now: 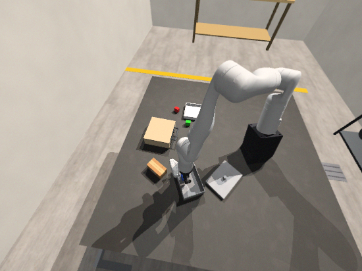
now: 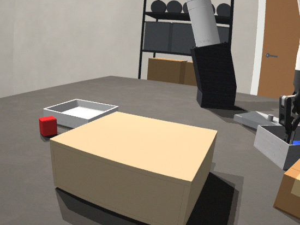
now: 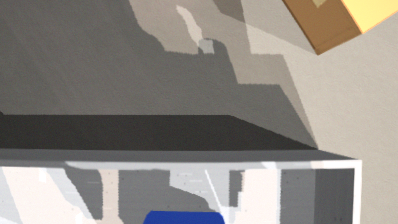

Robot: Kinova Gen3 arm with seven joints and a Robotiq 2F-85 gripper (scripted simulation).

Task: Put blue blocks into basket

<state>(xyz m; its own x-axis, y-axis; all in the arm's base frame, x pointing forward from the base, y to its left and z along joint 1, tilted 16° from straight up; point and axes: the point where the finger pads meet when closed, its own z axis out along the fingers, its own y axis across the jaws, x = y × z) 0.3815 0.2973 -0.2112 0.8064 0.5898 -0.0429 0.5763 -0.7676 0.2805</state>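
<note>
My gripper (image 1: 186,179) reaches down into the open grey metal box (image 1: 190,187), and it also shows at the right edge in the exterior view (image 2: 290,136). Its fingers stand open. A blue block (image 3: 184,218) lies in the box right below the fingers, partly cut off by the frame's bottom edge; it also shows in the exterior view (image 2: 295,142). The box's lid (image 1: 224,179) lies flat on the table to the right of the box. The white basket (image 1: 192,110) stands at the back. The light wooden cabinet (image 1: 160,132) stands between them.
A red block (image 1: 176,109) lies left of the basket and a green block (image 1: 187,122) lies in front of it. A cardboard box (image 1: 156,167) stands close to the left of the metal box. The arm's black base (image 1: 261,143) stands at the right.
</note>
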